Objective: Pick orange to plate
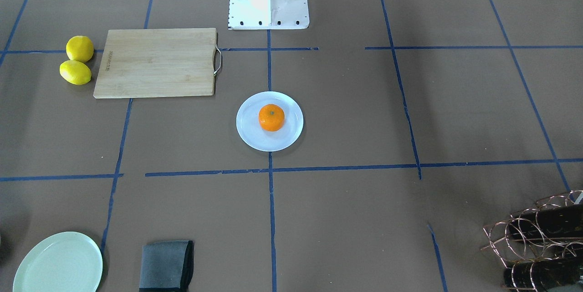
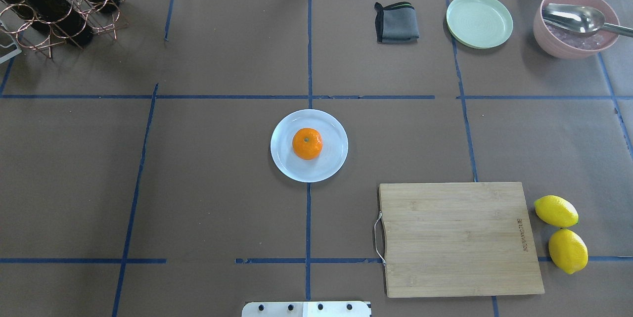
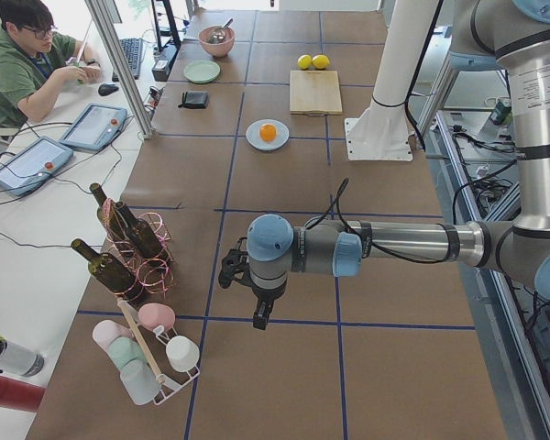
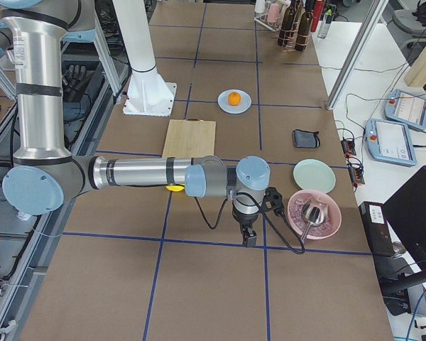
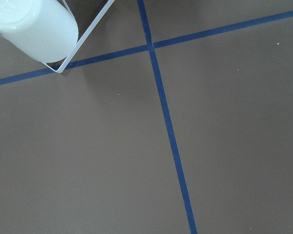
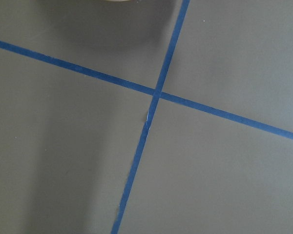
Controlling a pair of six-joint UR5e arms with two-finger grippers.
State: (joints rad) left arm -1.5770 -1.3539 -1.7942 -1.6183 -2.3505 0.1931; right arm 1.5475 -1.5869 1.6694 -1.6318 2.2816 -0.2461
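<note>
The orange [image 1: 271,117] [image 2: 307,143] rests upright, stem dot up, in the middle of the pale bluish-white plate [image 1: 248,123] [image 2: 284,154] at the table's centre. It also shows far off as the orange [image 3: 269,132] [image 4: 234,99] in both side views. Neither gripper is near it. My left gripper [image 3: 259,316] hangs over the table's left end, beside the cup rack, fingers pointing down. My right gripper [image 4: 249,238] hangs over the right end, near the pink bowl. Both show only in side views, and both are open.
A wooden cutting board [image 2: 460,238] and two lemons [image 2: 556,210] lie to the right. A mint-green plate [image 2: 479,20], grey cloth [image 2: 396,22] and pink bowl with spoon [image 2: 573,22] line the far right. A wine rack [image 2: 49,0] stands far left, a cup rack [image 3: 151,353] beyond it.
</note>
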